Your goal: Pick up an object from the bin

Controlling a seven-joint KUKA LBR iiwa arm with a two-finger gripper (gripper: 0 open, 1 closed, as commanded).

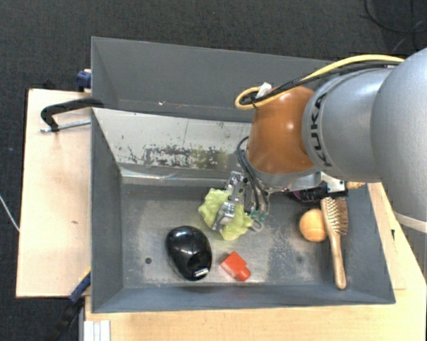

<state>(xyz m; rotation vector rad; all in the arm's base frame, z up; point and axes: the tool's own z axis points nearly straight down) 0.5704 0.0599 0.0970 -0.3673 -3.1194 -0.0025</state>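
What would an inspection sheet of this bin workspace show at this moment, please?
Surface: grey metal bin, floor scuffed, back wall speckled.
Job's things: crumpled yellow-green thing mid-bin, under the gripper.
Clutter: black rounded thing front left; small red block beside it; orange ball touching the wooden brush at right.
Grippers: gripper down at the yellow-green thing; a grasp cannot be confirmed.
Cables: yellow cable looped at the arm's wrist.
Surroundings: dark floor beyond the bin.
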